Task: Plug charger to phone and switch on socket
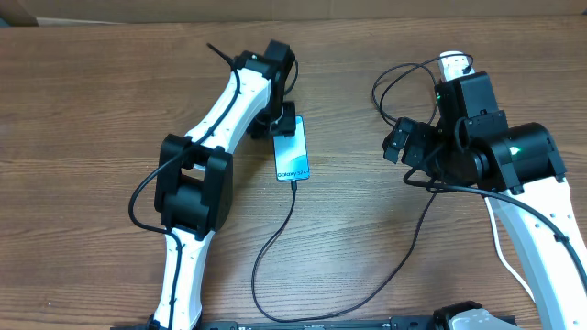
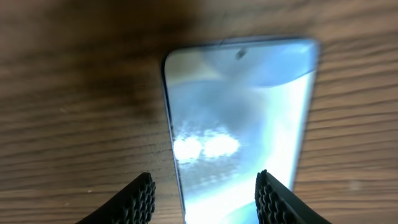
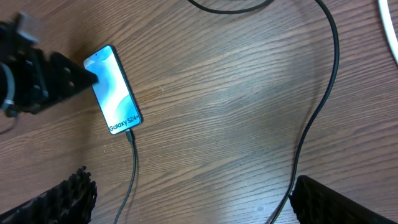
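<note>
Left pincer (image 2: 205, 182) hovering part-open over slim blue-white smartphone (image 1: 292, 148) on wooden table (image 1: 92, 137); thin black charger cable (image 1: 275, 247) seemingly seated in its end | right pincer (image 3: 194, 183) gaping empty near white power strip (image 1: 454, 64) | risk: right arm (image 1: 537, 220) snagging cable, tugging plug out

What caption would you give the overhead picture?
Left gripper over one end of the phone, the charger joined to its other end.
</note>
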Available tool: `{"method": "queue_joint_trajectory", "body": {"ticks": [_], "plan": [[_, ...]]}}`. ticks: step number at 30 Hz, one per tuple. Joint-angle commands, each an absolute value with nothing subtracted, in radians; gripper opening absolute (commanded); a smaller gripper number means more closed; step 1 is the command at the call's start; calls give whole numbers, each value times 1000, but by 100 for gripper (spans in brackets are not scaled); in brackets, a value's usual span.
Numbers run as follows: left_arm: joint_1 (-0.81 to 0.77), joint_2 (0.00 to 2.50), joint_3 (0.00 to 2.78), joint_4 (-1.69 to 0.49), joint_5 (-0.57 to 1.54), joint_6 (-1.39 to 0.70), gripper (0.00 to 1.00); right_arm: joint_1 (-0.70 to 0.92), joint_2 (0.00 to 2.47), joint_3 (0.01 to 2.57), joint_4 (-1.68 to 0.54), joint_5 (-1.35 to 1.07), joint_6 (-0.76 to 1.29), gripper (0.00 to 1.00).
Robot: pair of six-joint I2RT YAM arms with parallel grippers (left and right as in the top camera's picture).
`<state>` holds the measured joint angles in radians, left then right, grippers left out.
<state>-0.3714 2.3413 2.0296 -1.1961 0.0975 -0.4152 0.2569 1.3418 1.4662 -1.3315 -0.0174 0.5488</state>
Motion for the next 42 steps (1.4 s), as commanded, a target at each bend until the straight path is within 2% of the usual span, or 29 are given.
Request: {"method": "queue_joint_trajectory", "body": {"ticks": [1, 8, 9, 10, 17, 23, 29, 35, 42], "plan": [[-365, 2236, 2103, -1213, 78, -427, 51, 252, 1338, 1486, -1325, -1, 542, 100], [-350, 2016, 2119, -1221, 78, -428, 57, 252, 1338, 1486, -1322, -1, 542, 100], [-342, 1985, 2119, -1228, 78, -431, 71, 252, 1338, 1486, -1322, -1, 542, 100], [-332, 1955, 2119, -1235, 78, -431, 100, 252, 1338, 1486, -1322, -1, 542, 100], [-236, 1821, 2119, -1318, 73, -430, 100, 251, 1338, 1491, -1288, -1, 542, 100], [-189, 1817, 2116, -1365, 70, -430, 100, 228, 1338, 1564, -1266, -1, 540, 100], [-189, 1814, 2118, -1405, 121, -396, 100, 124, 1381, 1748, -1359, -1, 457, 100], [-192, 1773, 2118, -1358, 273, -306, 100, -28, 1565, 2031, -1557, -56, 315, 100], [-203, 1732, 2118, -1362, 186, -306, 100, -125, 1718, 2189, -1573, -61, 279, 100]]}}
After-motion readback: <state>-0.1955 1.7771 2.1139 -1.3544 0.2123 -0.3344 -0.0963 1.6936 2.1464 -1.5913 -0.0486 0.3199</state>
